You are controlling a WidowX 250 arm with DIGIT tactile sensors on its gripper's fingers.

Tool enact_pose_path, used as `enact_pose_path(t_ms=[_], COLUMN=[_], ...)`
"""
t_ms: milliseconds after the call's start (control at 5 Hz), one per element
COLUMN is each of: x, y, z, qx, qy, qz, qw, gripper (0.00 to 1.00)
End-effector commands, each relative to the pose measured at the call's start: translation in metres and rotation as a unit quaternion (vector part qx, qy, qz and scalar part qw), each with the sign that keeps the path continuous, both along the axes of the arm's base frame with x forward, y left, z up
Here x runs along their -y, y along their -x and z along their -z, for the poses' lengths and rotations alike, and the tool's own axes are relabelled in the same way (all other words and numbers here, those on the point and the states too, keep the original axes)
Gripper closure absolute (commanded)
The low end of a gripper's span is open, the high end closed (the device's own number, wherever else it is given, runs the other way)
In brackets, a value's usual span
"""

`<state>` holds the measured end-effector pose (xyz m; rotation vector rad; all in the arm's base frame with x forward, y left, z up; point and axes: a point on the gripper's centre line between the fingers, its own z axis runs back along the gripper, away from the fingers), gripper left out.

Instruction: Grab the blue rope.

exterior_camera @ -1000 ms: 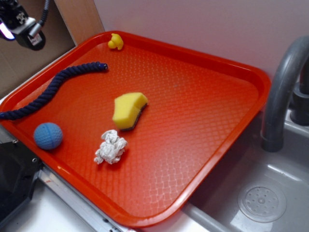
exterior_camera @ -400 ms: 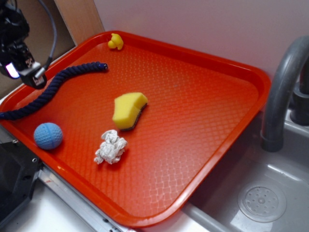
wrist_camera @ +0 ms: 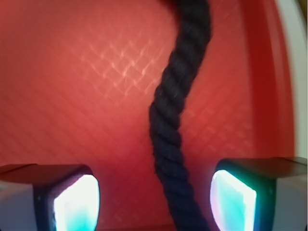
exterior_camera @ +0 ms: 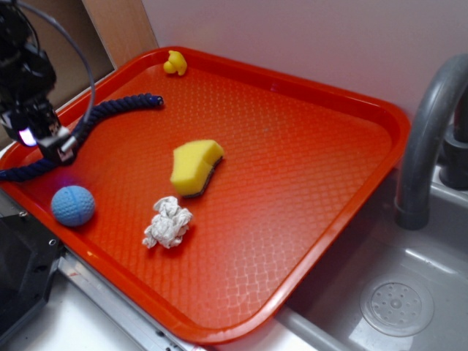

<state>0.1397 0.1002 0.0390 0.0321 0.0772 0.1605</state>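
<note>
Our gripper [exterior_camera: 64,148] has come down a lot. A second ago it was high up, past the tray's left edge. Now it sits low over the left side of the red tray [exterior_camera: 307,183], right on top of the blue rope [exterior_camera: 110,111].

The rope has not moved. It lies in a wavy line along the left side of the tray, with its capped end pointing toward the little yellow duck [exterior_camera: 175,63]. Its other end runs off toward the tray's left edge, and our arm hides part of the middle.

In the wrist view the rope [wrist_camera: 175,115] runs straight up the middle, between our two fingers [wrist_camera: 72,202]. The fingers are wide apart, one on each side, and neither seems to touch the rope. So we are holding nothing yet.

This is good for the job. We think we are lined up well. Next we likely need to go down a bit more, then squeeze. We cannot tell how close the fingers are to the tray floor.

The blue ball [exterior_camera: 73,205] sits near us, just below the rope. The yellow sponge [exterior_camera: 194,167] and the crumpled paper [exterior_camera: 168,222] are farther off.
</note>
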Motion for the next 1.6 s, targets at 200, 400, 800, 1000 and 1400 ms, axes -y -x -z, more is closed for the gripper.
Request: enact_pose_path(t_ms=[200, 400, 800, 1000, 1400], x=[-0.011, -0.01, -0.016, -0.019, -0.021], y=[-0.001, 0.0, 0.0, -0.003, -0.005], z=[0.034, 0.035, 0.036, 0.035, 0.034], qx=[-0.018, -0.018, -0.016, -0.012, -0.009], qy=[0.007, 0.002, 0.01, 0.01, 0.007], qz=[0.028, 0.033, 0.034, 0.036, 0.048], qw=[0.999, 0.999, 0.999, 0.999, 0.999], gripper=[0.28, 1.0, 1.0, 1.0, 1.0])
